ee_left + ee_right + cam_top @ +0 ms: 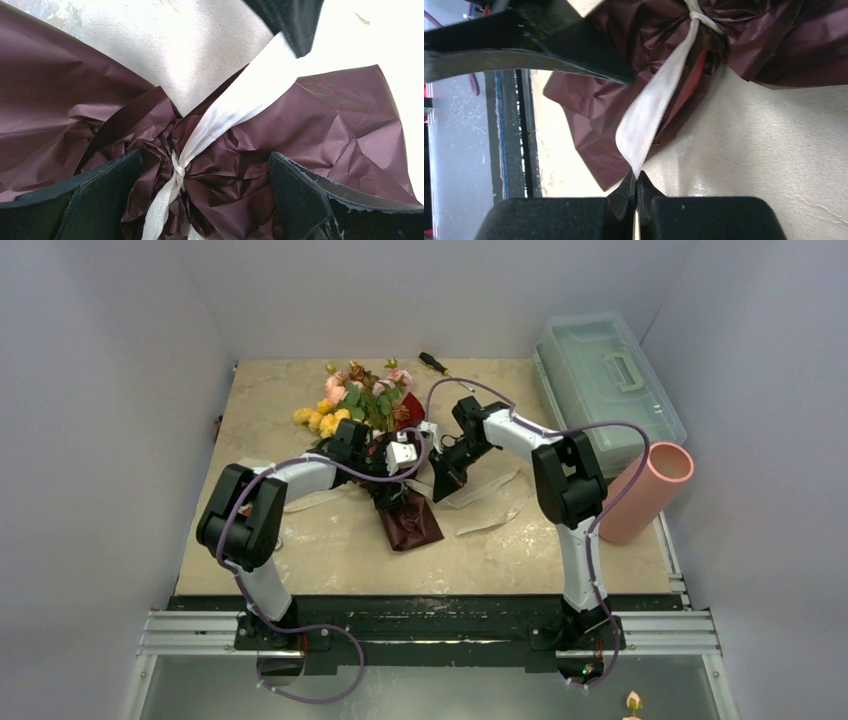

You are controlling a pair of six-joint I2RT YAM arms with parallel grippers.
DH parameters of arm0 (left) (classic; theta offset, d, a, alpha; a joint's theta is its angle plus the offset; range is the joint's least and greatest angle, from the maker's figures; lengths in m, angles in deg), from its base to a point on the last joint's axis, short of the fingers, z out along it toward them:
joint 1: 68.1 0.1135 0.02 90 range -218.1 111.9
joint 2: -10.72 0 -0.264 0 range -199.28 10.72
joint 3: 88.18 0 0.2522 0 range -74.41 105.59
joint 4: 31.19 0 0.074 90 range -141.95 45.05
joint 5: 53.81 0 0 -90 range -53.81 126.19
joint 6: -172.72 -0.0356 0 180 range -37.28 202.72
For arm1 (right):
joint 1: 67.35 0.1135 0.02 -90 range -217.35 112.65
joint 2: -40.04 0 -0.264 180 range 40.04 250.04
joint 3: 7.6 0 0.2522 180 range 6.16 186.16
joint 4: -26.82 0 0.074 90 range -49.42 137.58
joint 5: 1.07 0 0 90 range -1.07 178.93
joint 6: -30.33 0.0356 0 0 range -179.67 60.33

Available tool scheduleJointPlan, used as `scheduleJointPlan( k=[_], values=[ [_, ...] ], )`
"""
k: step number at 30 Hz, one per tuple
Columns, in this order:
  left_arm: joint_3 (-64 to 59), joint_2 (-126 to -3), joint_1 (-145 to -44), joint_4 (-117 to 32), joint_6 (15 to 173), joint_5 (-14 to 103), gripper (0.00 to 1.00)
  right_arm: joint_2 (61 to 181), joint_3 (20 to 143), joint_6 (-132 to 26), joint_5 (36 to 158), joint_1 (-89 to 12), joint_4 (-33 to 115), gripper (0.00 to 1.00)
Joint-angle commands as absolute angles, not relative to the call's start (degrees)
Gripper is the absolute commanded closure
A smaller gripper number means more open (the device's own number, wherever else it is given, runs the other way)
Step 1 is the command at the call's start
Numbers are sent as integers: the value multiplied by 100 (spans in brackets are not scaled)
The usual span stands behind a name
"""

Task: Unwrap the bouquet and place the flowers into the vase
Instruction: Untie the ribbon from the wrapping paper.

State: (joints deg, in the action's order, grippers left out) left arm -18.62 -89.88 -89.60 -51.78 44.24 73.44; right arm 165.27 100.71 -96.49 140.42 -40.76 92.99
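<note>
The bouquet lies mid-table, its pink, yellow and orange flowers point(358, 400) pointing away and the dark red paper point(408, 525) toward me. My left gripper point(395, 455) is open, its fingers point(100, 195) straddling the crinkled paper neck point(235, 185) at the cream ribbon's knot point(177, 167). My right gripper point(636, 187) is shut on the ribbon point(649, 110), which runs taut from its tips to the knot. It sits just right of the bouquet point(445, 485). The salmon-pink vase point(648, 492) stands at the table's right edge.
A clear greenish plastic box point(605, 375) with a handle stands at the back right. A screwdriver point(433, 362) lies behind the flowers. Loose cream ribbon ends point(495, 485) trail on the table right of the paper. Grey walls close in on three sides.
</note>
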Motion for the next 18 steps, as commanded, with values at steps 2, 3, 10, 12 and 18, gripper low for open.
scheduleJointPlan(
  k=[2,3,10,12,18],
  values=[
    [-1846,-9334,-8885,-5937,4204,6624,0,15610,10176,-9440,14692,-4178,9297,100],
    [-1860,-9330,-8885,-5975,4156,6597,0,15558,10253,-9389,14765,-4226,9299,100],
    [-2019,-9332,-8885,-5898,4114,6535,0,15420,10821,-8369,15618,-4893,8958,100],
    [-1976,-9391,-8885,-5910,4113,6554,0,15365,10823,-8254,15631,-4939,8833,100],
    [-1848,-9523,-8885,-5935,4092,6582,0,15461,10282,-8378,15137,-4890,8641,100]
  ],
)
